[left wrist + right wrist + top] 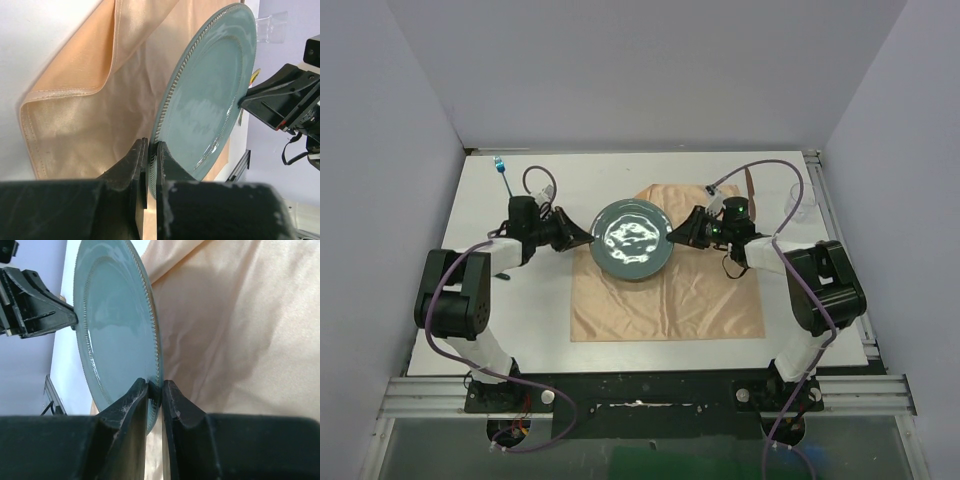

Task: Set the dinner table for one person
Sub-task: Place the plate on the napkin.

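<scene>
Nearest, an aluminium rail [640, 392] runs along the front edge of the white desk [535, 335], with both arm bases bolted beside it. The left arm [455, 300] and the right arm [825, 290] bend inward from the two near corners. Between them lies a peach-orange cloth [665, 300]. Its near edge is straight and stops short of the front rail. A band of bare desk shows on the cloth's left and a narrower one on its right, where the right arm's elbow sits close to the side rail [819, 185].

Further in, a grey-green plate [632, 240] with a beaded rim is over the cloth's far half. The left jaws are pressed together on its left rim and the right jaws pinch the opposite rim — both wrist views show the edge caught between them. The plate is held clear of the cloth.

Behind the plate the cloth is rumpled, with one far corner folded over. Farthest, a thin stick with a blue tip [501, 170] lies near the far left corner. A clear glass [798, 203] stands by the side rail, well apart from the plate — a narrow brown thing [750, 185] lies between it and the cloth, too small to name.
</scene>
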Controlling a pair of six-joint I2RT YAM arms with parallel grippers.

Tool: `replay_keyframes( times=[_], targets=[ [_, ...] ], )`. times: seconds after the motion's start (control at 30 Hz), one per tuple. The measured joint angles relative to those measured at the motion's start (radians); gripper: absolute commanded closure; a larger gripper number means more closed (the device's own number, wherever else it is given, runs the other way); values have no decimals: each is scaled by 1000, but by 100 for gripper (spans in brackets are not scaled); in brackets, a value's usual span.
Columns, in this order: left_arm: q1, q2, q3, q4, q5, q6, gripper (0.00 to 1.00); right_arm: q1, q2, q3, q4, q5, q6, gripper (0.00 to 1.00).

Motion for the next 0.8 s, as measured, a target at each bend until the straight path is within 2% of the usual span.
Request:
replay_keyframes(
  times=[0.27,0.47,0.8],
  targets=[
    [-43,9,7,7,-19,-11,100,-4,-81,-14,-115,63,-39,100],
    [-88,82,33,28,-24,-37,100,-8,-170,-17,-218,124,-90,100],
    [-155,138,55,30,-60,-44,100,-36,-209,-169,-183,159,-64,100]
  ],
)
